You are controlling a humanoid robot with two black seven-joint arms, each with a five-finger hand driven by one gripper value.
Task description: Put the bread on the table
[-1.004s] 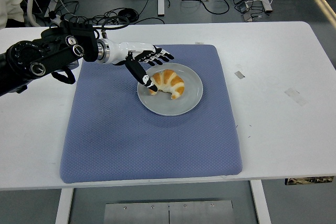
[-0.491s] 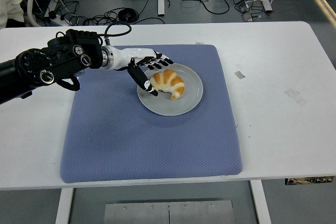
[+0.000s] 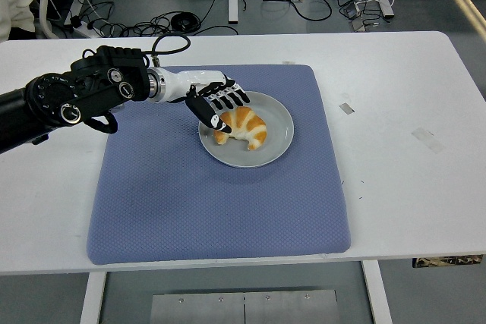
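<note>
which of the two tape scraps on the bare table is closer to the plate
The smaller scrap of tape, just off the blue mat's right edge, is closer to the plate. The other scrap of tape lies farther right, toward the table's far end.

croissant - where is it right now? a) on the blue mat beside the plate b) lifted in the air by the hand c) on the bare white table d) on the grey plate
d: the croissant lies on the grey plate, which sits on the blue mat, with the left hand at its left end.
</note>
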